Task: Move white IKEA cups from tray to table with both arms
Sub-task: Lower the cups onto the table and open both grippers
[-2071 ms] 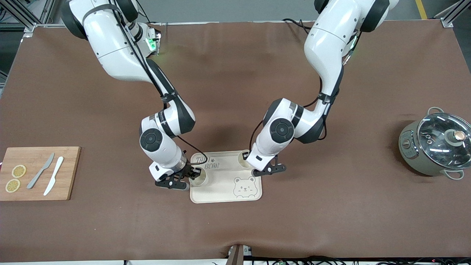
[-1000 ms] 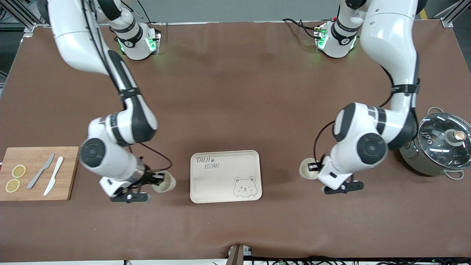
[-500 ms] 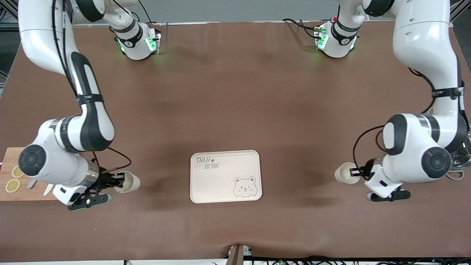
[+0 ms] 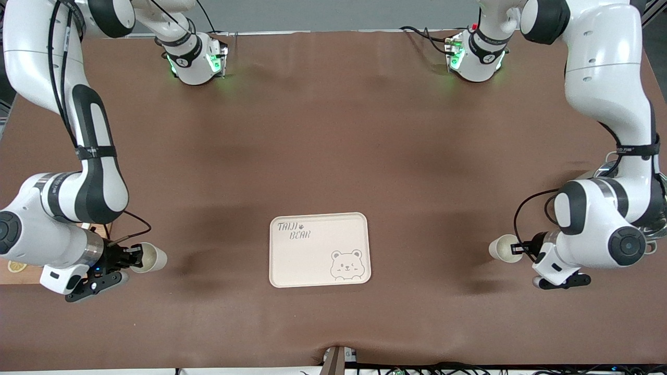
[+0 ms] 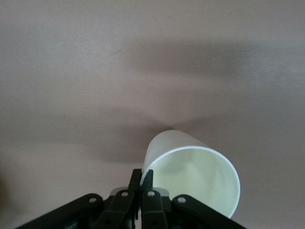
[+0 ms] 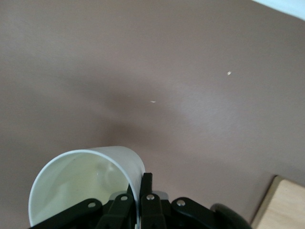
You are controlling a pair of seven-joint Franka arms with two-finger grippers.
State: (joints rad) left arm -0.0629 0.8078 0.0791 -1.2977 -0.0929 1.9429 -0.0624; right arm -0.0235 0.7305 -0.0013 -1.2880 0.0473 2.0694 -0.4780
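Note:
My right gripper point(image 4: 136, 256) is shut on the rim of one white cup point(image 4: 149, 258) and holds it upright over the brown table, between the cutting board and the tray. In the right wrist view the gripper point(image 6: 139, 183) pinches the cup's wall point(image 6: 86, 183). My left gripper point(image 4: 517, 249) is shut on the rim of the other white cup point(image 4: 502, 248) and holds it over the table between the tray and the pot. In the left wrist view the gripper point(image 5: 142, 179) pinches that cup point(image 5: 195, 174). The cream bear-print tray point(image 4: 319, 249) holds nothing.
A wooden cutting board with lemon slices point(image 4: 15, 267) lies at the right arm's end, mostly hidden by that arm; its corner shows in the right wrist view point(image 6: 283, 205). A lidded pot point(image 4: 647, 248) stands at the left arm's end, mostly hidden by the left arm.
Both arms lifted the cups off the tray and carried them apart, the right arm toward the cutting board, the left arm toward the pot. The tray stayed in place.

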